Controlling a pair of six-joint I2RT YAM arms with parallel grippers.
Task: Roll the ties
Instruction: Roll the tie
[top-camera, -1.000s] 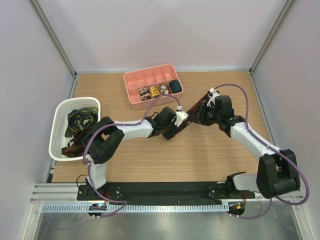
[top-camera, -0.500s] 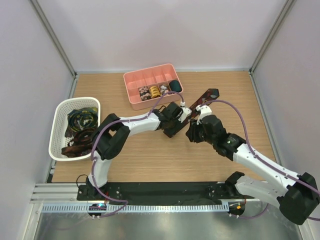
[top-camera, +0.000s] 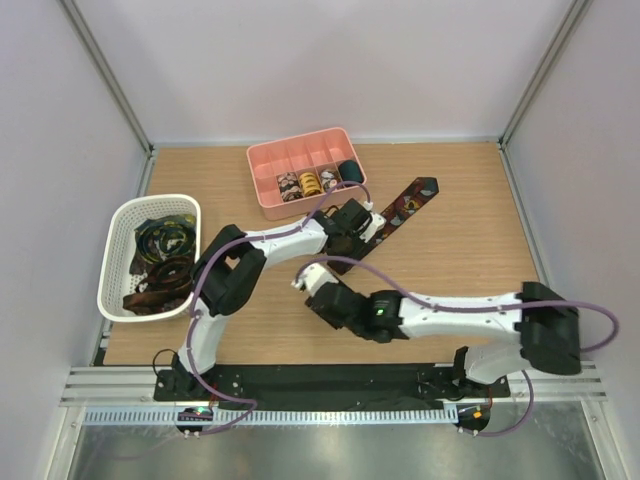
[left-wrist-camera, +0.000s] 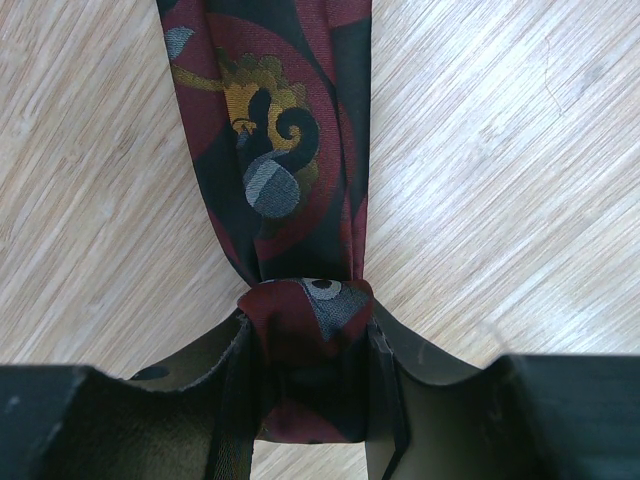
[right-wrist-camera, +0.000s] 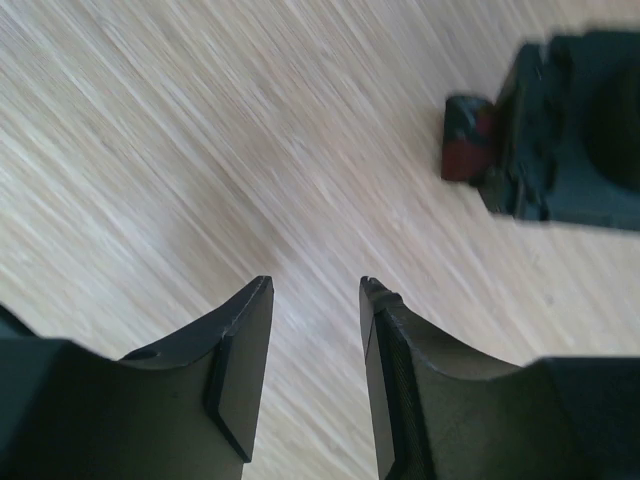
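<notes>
A dark tie (top-camera: 405, 203) with maroon and gold prints lies flat on the table, its pointed end toward the back right. My left gripper (top-camera: 357, 222) is shut on the rolled near end of the tie (left-wrist-camera: 305, 335); the rest stretches away from the jaws. My right gripper (top-camera: 318, 298) is open and empty, low over bare wood (right-wrist-camera: 317, 290) in front of the left gripper. The right wrist view shows the left gripper (right-wrist-camera: 570, 130) with the maroon roll (right-wrist-camera: 465, 140).
A pink divided tray (top-camera: 300, 158) at the back holds several coiled ties (top-camera: 310, 182). A white mesh basket (top-camera: 118, 222) at the left holds loose ties (top-camera: 160, 250). The right arm (top-camera: 460, 303) lies across the front of the table.
My right gripper left the tie's far end and swung down and left across the table. The tie now lies flat. My left gripper stayed in place with the roll.
</notes>
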